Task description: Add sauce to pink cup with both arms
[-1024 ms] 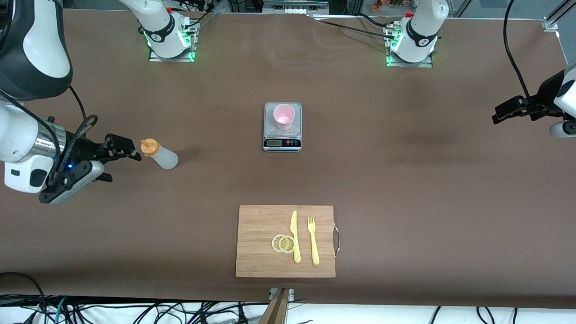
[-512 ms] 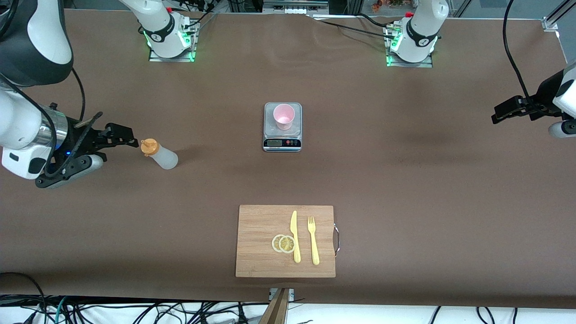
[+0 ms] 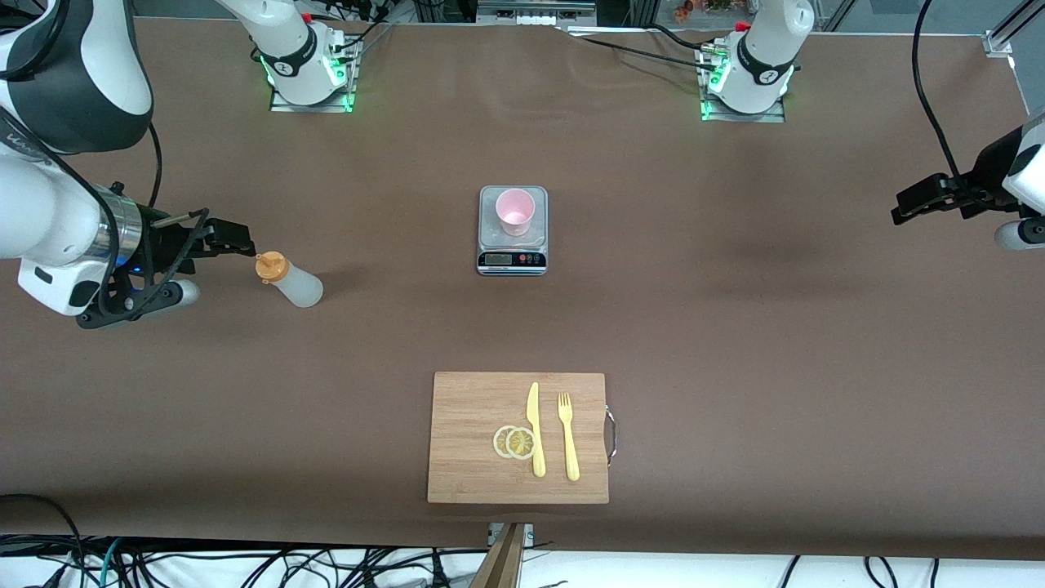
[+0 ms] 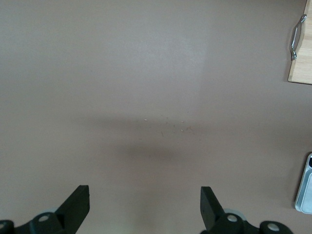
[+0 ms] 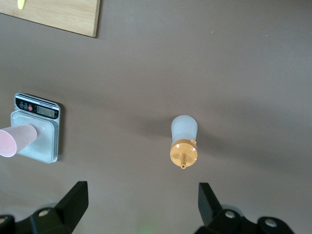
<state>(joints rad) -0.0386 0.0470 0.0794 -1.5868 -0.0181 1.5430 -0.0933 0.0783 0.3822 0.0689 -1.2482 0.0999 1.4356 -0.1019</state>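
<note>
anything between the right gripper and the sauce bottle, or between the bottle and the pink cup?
Nothing visible. The right gripper is open beside the sauce bottle, with only bare table between them. From the bottle to the pink cup on the scale the table is bare too. The cutting board lies nearer the front camera, off that line.

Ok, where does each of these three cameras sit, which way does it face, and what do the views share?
Front view: high across the table, facing both arm bases; shows the open right gripper beside the sauce bottle, the open left gripper waiting at the left arm's end.
Left wrist view: looks down past its open fingers at bare table.
Right wrist view: looks down past its open fingers at the bottle, pink cup and scale.
Both wrist views share the scale and cutting board.
</note>
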